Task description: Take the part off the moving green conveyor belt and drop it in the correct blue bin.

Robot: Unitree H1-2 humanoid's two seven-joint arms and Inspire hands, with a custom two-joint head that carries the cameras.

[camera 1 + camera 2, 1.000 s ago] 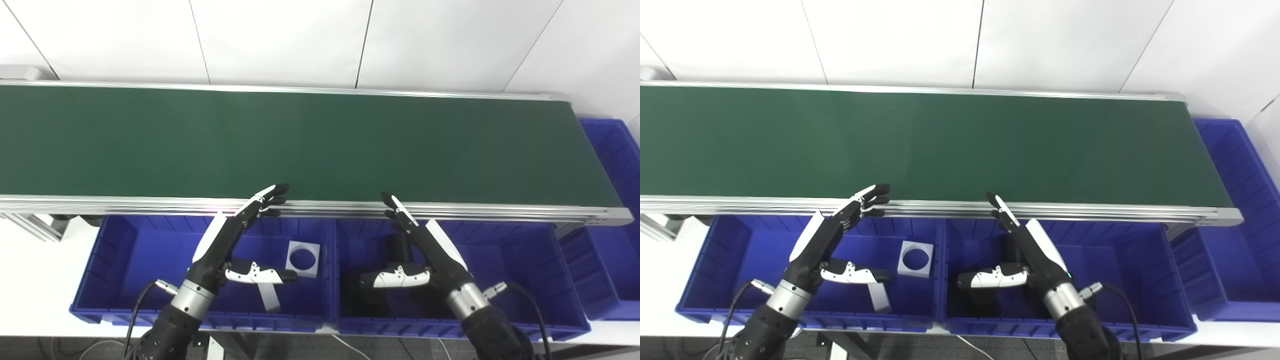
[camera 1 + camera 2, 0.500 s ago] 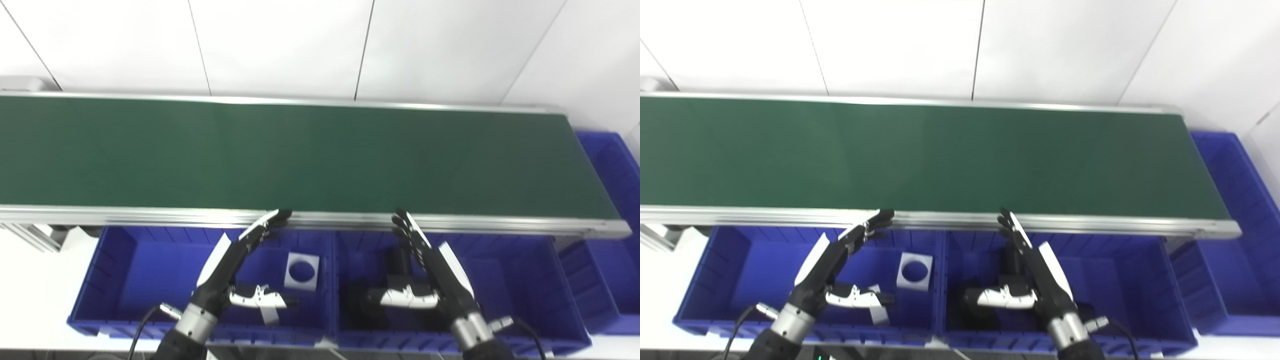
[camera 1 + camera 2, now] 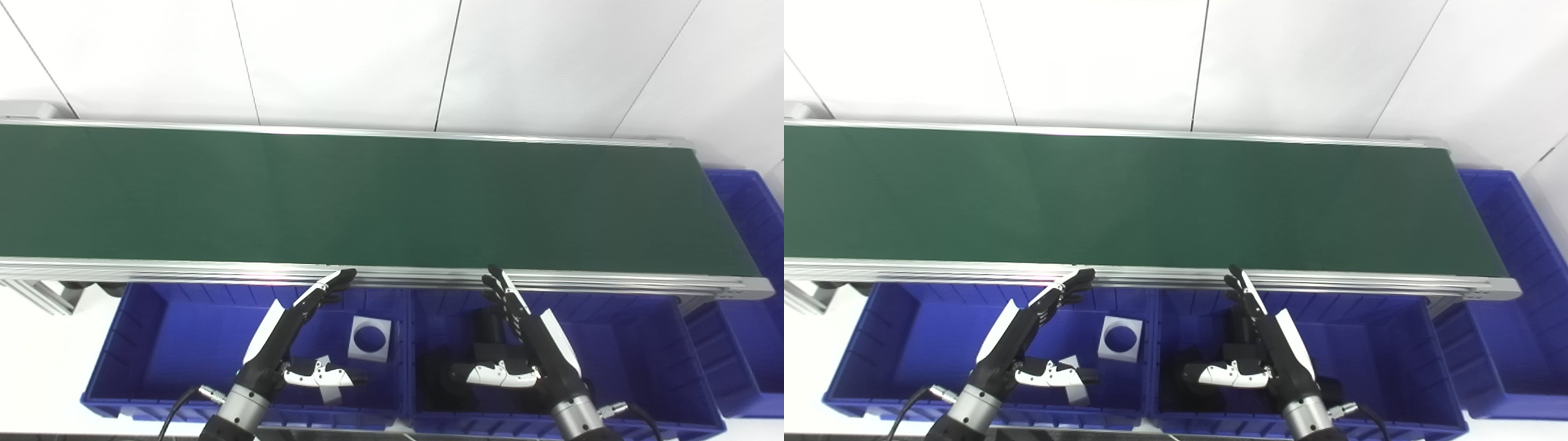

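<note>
The green conveyor belt (image 3: 380,196) runs across the picture with no part on it. My left hand (image 3: 288,343) hovers open over the left blue bin (image 3: 153,324), fingers stretched toward the belt's near rail. My right hand (image 3: 533,349) is open above the middle blue bin (image 3: 643,343), fingertips over the rail. A white square part with a round hole (image 3: 370,338) lies in the left bin, beside a flat grey piece (image 3: 327,386) partly hidden by my left thumb. Dark parts (image 3: 490,324) sit in the middle bin, partly covered by my right hand.
A third blue bin (image 3: 756,306) stands at the belt's right end. The aluminium rail (image 3: 184,268) borders the belt's near side. A white panelled wall rises behind the belt, and the conveyor frame (image 3: 43,294) shows at the left.
The camera has tilted, so the whole scene sits lower in the picture. Both hands have drawn back a little from the belt's edge and stay open.
</note>
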